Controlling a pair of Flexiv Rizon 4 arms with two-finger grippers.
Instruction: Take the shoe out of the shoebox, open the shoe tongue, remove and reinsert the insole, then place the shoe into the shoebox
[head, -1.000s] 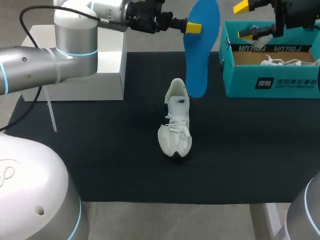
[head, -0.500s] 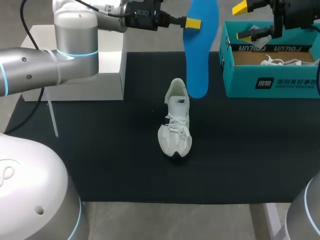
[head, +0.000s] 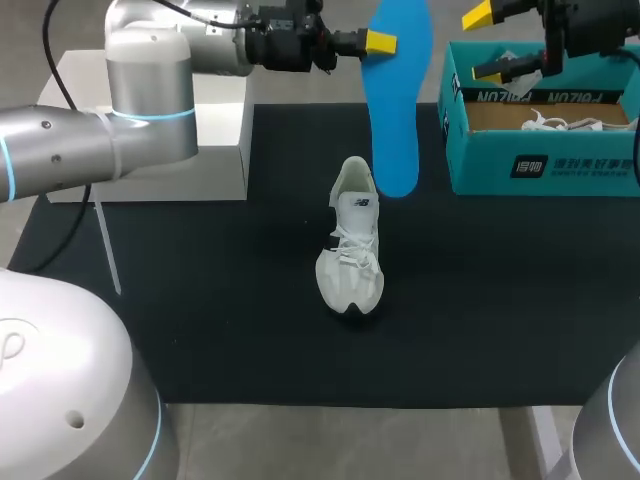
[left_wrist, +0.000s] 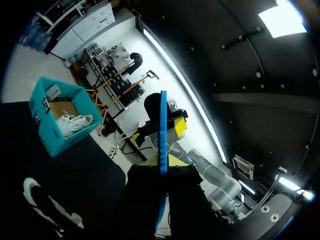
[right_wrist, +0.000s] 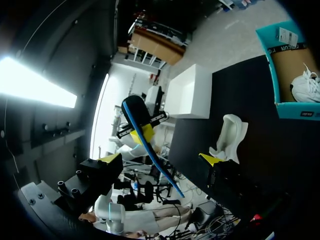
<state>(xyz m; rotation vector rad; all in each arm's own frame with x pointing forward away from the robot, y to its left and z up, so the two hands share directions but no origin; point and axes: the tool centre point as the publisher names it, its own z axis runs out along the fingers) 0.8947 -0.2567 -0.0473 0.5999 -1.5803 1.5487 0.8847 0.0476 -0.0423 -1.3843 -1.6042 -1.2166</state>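
At the far left of the desk (head: 200, 330), which is covered by a black mat, a white rectangular block (head: 150, 140) stands at the mat's back corner. My left arm passes above the block. Its end effector (head: 380, 42) is clamped on the upper end of a bright blue foam insole (head: 398, 100), which hangs upright in the air. In the left wrist view the insole (left_wrist: 163, 130) shows edge-on, running straight out between the fingers.

Below it, in the middle of the mat, a white lace-up sports shoe (head: 352, 240) stands on its sole with the toe toward the near edge. In the head view the insole's lower end is just right of the shoe's heel. In the right wrist view the insole (right_wrist: 145, 135) is clear of the shoe (right_wrist: 230, 135).

To the right, an open teal cardboard shoebox (head: 540, 165) sits at the back right of the mat, well apart from the shoe. A second white shoe (head: 570, 122) lies inside it. My right end effector (head: 487, 42) hangs above the box's left end with its yellow-tipped fingers wide apart and nothing between them.
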